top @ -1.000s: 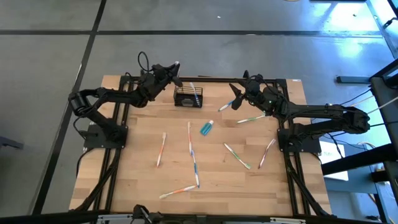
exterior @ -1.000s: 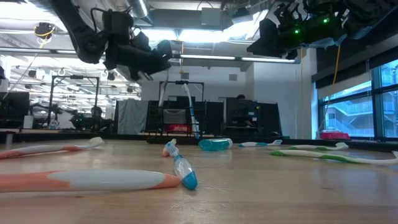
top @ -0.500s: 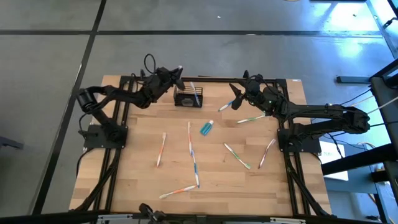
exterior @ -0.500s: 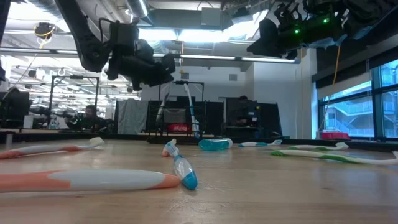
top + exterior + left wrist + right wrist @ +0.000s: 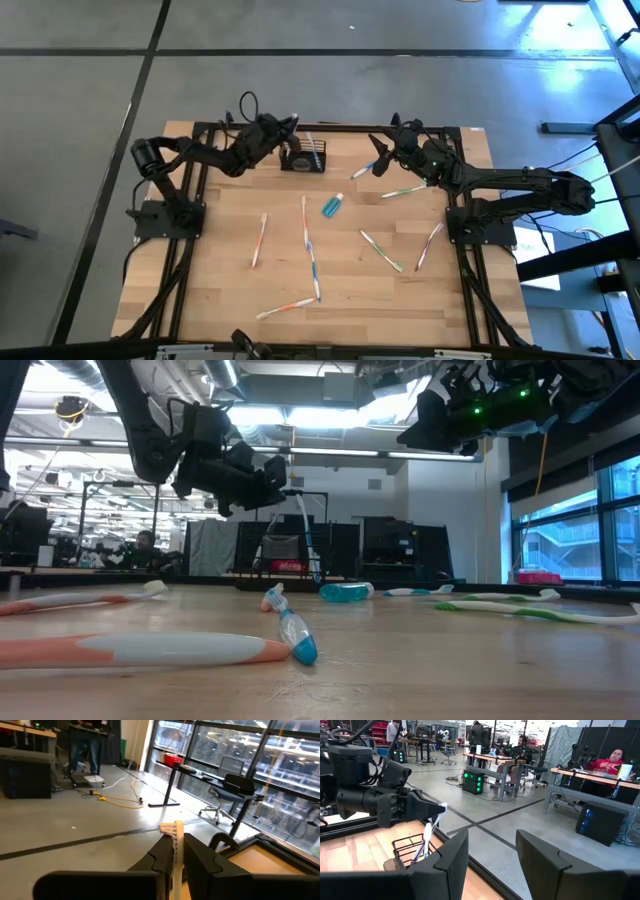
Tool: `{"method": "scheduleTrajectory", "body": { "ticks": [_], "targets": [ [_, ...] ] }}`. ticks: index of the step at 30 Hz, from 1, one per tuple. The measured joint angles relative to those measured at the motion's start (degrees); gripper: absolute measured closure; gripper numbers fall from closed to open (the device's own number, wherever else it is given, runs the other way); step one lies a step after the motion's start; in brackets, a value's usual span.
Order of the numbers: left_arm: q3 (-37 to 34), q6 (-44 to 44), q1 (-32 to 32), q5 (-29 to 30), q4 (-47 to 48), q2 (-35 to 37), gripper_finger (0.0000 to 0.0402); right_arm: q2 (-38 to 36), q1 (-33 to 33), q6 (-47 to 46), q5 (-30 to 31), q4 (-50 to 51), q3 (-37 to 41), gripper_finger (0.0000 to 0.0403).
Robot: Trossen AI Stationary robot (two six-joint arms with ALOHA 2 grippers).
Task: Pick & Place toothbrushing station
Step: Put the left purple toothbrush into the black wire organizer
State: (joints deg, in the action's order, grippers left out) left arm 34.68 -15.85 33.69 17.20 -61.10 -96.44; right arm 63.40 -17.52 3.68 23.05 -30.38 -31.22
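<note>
Toothbrushing station [image 5: 303,156], a black mesh basket, stands near the worktop's [image 5: 220,270] far edge. Beside and above it, the left gripper [image 5: 287,128] is clamped on a toothbrush [image 5: 176,850]. Toward the far right corner, the right gripper [image 5: 379,158] hangs with fingers apart, holding nothing.

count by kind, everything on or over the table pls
Loose toothbrushes: 8
Standing toothbrush in the wire basket: 1
Held toothbrush in the left gripper fingers: 1
Teal tube: 1
Wire basket: 1
Total: 12
</note>
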Motion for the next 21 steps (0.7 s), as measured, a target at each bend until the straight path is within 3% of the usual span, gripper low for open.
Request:
{"method": "scheduleTrajectory", "body": {
  "ticks": [21],
  "targets": [
    [0.00,-2.48,-2.53,5.09,6.12,0.02,0.0349,0.00,-0.02,0.13,-0.07,0.01,0.00,0.0235]
  ]
}}
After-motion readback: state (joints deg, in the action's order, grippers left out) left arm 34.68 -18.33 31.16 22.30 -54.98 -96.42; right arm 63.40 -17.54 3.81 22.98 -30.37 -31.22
